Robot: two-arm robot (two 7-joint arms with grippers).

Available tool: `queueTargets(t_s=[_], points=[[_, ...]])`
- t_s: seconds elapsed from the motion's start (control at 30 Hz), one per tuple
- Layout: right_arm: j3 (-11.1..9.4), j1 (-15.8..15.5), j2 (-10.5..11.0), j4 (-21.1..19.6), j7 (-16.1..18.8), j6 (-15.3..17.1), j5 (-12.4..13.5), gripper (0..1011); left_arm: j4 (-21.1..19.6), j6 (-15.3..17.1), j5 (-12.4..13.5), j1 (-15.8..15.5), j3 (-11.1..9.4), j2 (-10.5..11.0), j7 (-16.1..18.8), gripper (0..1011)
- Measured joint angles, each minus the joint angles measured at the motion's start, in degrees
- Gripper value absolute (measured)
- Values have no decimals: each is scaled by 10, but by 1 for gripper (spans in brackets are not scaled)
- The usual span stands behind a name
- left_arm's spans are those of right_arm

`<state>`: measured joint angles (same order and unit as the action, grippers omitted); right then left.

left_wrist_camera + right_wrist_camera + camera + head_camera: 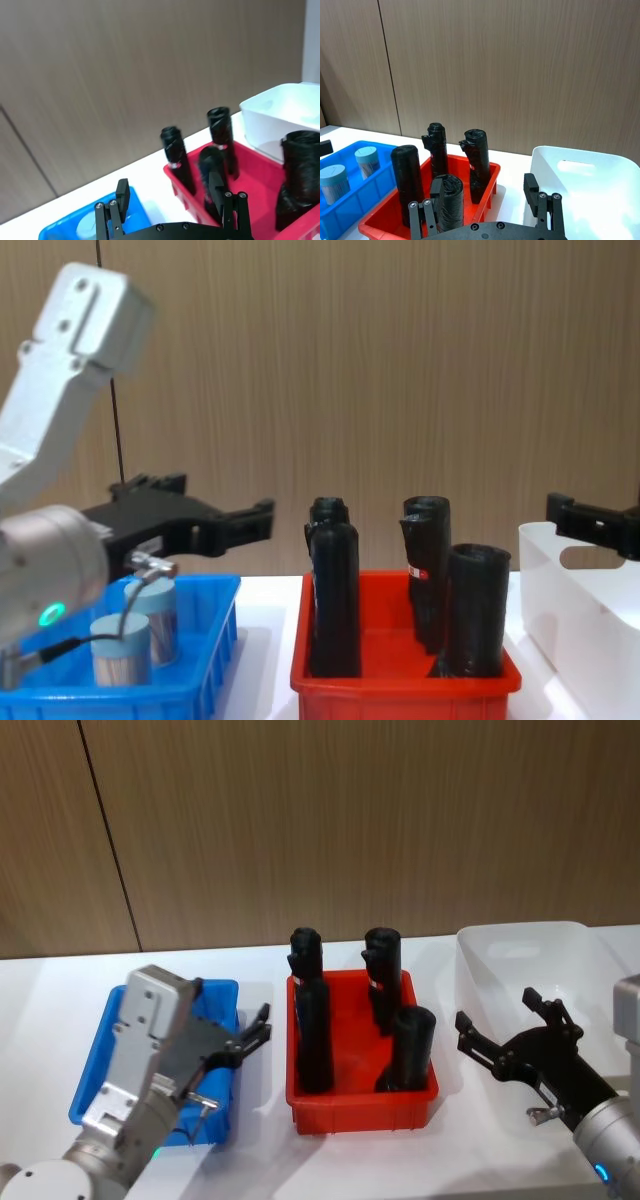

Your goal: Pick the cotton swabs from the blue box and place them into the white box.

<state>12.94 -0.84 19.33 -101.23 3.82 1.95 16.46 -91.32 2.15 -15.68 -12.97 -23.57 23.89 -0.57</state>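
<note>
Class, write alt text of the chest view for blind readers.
The left claw hangs open over the blue box, which holds two cotton swabs. Beside it: a red bin of black rolls, then the white box by the right claw.

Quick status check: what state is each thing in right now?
left gripper: open, empty, above the blue box
right gripper: open, empty, by the white box
cotton swabs: two jars, upright, lidded, in the blue box
white box: no jars seen inside
black rolls: four, standing in the red bin
</note>
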Motion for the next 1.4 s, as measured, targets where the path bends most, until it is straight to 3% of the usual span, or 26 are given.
queueTargets(t_s=[0.37,0.67,1.03,1.4], points=[[0,0,0,0,0,0,0,1001,11,28,-62,9,28,23,11,1004],[0,0,0,0,0,0,0,1001,29,72,-107,6,48,34,16,1004],[0,0,0,0,0,0,0,1002,69,122,-129,-15,56,28,9,1004],[0,0,0,0,0,0,0,1001,126,146,-125,-49,55,9,-16,1004]])
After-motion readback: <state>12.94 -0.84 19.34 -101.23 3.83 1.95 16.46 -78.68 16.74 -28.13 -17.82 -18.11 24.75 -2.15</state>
